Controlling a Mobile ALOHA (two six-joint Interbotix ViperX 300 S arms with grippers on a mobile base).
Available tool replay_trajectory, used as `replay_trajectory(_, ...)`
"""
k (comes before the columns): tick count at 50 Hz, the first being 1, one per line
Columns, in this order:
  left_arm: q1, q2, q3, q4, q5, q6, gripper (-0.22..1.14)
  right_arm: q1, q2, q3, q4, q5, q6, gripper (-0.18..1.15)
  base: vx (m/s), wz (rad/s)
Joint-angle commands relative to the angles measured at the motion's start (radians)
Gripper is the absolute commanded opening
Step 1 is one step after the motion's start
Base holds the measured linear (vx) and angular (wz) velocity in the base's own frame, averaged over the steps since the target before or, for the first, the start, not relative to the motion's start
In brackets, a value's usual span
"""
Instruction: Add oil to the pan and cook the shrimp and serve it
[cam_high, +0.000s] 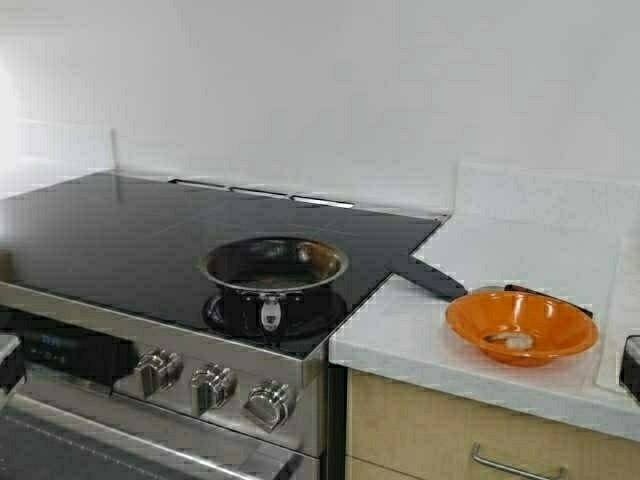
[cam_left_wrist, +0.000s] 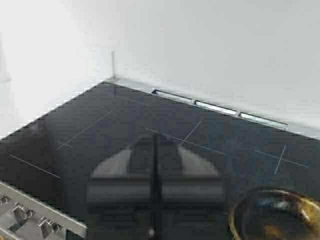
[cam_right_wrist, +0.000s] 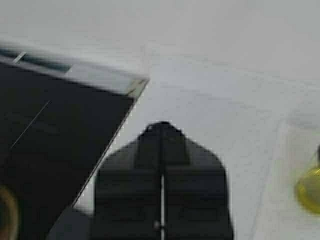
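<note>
Two closed hands, left hand (cam_left_wrist: 156, 142), right hand (cam_right_wrist: 161, 131); one pan (cam_high: 273, 264)

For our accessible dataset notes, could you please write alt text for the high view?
A small steel pan with a dark inside sits on a black glass stovetop, its short handle pointing toward the stove's knobs. To the right, on a white counter, an orange bowl holds a small pale shrimp, with a dark utensil lying behind it.

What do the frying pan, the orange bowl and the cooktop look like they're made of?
The pan looks like metal: shiny steel rim and handle, dark inside. The orange bowl is glossy with soft highlights, probably plastic, possibly glazed ceramic. The cooktop looks like smooth black glass, mirroring the wall, with thin burner markings.
</note>
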Motion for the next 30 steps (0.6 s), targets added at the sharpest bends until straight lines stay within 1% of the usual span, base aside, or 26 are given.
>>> replay_trajectory(1,0.002,-0.006,-0.025,-0.003,-0.003,-0.002,0.03,0.063,-0.130,0.103,0.006,0.012,0.015,0.07,0.00,0.00)
replay_trajectory(9,0.002,-0.009,-0.025,-0.002,0.000,-0.002,0.03,0.072,-0.230,0.198,0.048,0.091,0.015,0.07,0.00,0.00)
replay_trajectory(12,0.002,-0.009,-0.025,-0.003,0.005,-0.003,0.03,0.072,-0.249,0.207,0.043,0.160,0.005,0.07,0.00,0.00)
replay_trajectory(15,0.002,-0.011,-0.025,-0.003,0.008,-0.006,0.03,0.075,-0.253,0.192,0.023,0.264,-0.011,0.07,0.00,-0.02)
replay_trajectory(18,0.002,-0.009,-0.025,-0.003,0.009,-0.011,0.03,0.083,-0.253,0.166,-0.026,0.377,-0.012,0.07,0.00,0.00)
replay_trajectory(21,0.002,-0.009,-0.026,-0.002,0.008,-0.017,0.03,0.103,-0.253,0.144,-0.109,0.457,-0.009,0.08,0.00,0.00)
replay_trajectory(26,0.002,-0.009,-0.025,-0.002,0.009,-0.021,0.03,0.176,-0.256,0.127,-0.249,0.505,0.018,0.10,0.00,0.00)
replay_trajectory(28,0.002,-0.011,-0.025,-0.003,0.009,-0.021,0.03,0.219,-0.256,0.123,-0.288,0.512,0.021,0.13,0.00,0.00)
replay_trajectory(30,0.002,-0.009,-0.025,-0.002,0.009,-0.021,0.03,0.262,-0.256,0.120,-0.324,0.523,0.025,0.18,0.00,0.00)
